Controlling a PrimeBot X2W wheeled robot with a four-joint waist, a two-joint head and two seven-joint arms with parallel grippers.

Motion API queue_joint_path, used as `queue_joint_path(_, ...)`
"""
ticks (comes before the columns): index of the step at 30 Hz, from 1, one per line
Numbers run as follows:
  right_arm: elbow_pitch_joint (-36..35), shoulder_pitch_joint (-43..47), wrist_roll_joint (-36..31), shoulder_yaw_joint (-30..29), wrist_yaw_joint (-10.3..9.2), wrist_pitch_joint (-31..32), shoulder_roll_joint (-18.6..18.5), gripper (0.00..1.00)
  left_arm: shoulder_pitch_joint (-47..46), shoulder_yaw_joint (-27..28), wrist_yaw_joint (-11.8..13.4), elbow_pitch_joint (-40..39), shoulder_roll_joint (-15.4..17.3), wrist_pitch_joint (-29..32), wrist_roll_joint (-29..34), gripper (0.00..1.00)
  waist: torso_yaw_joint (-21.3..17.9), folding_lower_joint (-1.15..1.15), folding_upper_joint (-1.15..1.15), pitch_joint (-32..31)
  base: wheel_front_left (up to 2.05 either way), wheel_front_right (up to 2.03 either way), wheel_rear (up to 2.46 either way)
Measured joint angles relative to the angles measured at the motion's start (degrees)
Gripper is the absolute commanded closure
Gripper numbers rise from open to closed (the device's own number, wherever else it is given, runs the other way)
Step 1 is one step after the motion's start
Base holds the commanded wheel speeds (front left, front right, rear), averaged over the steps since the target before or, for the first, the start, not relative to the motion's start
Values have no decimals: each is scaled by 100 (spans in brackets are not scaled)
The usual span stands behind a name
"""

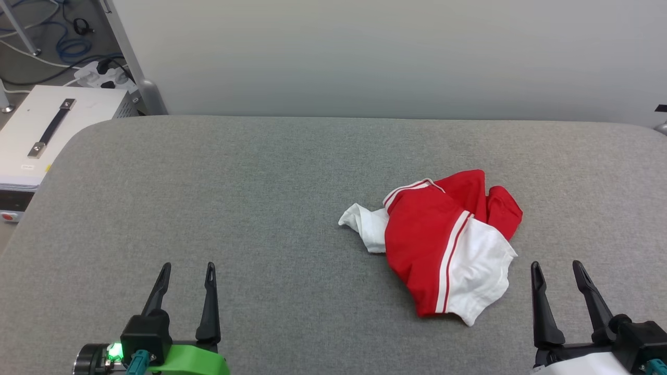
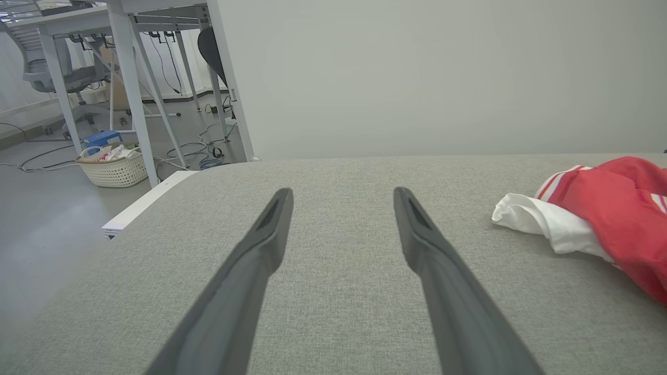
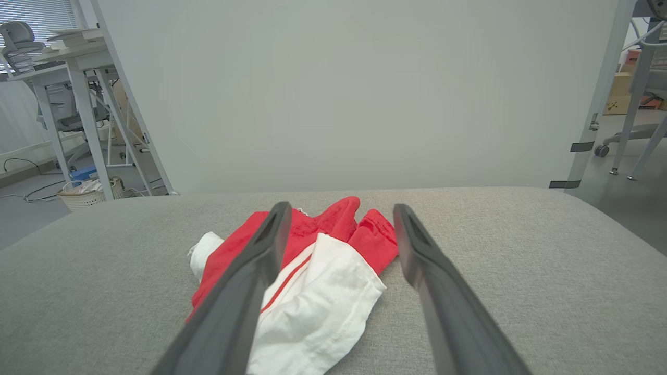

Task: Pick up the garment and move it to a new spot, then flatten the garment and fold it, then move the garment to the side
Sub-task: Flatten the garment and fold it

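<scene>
Lying crumpled right of the table's [image 1: 250,177] middle, nearer its front edge, the one garment [image 1: 437,245] touches neither claw. Two grippers hover at that edge, left gripper [image 1: 187,265] and right gripper [image 1: 557,264], both spread wide and empty. One white basket [image 2: 112,169] on the floor holds pale crumpled cloths.

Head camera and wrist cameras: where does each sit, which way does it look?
Head view: on the head, facing forward and down at the grey table and garment; left gripper and right gripper below, jaws open.
Left wrist view: on the left wrist, facing along its jaws across the table; garment at right.
Right wrist view: on the right wrist, facing along its jaws at the garment.
All share the garment.
</scene>
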Motion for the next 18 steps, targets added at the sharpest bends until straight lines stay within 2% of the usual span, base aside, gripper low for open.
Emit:
queue_joint_path(8, 5, -4, 19, 14, 0, 0, 0, 0, -230, -21, -136, 121, 13, 0, 100, 0, -13, 0, 0, 69, 0, 0, 0)
queue_joint_path(14, 3, -72, 16, 71, 0, 0, 1, 0, -1352, -140, -365, 346, 255, -1, 97, 0, -75, 0, 0, 189, 0, 0, 0)
queue_joint_path(18, -1, -180, 4, 91, 0, 0, 1, 0, -2239, -315, -482, 788, 472, -1, 21, 0, -177, 0, 0, 283, 0, 0, 0)
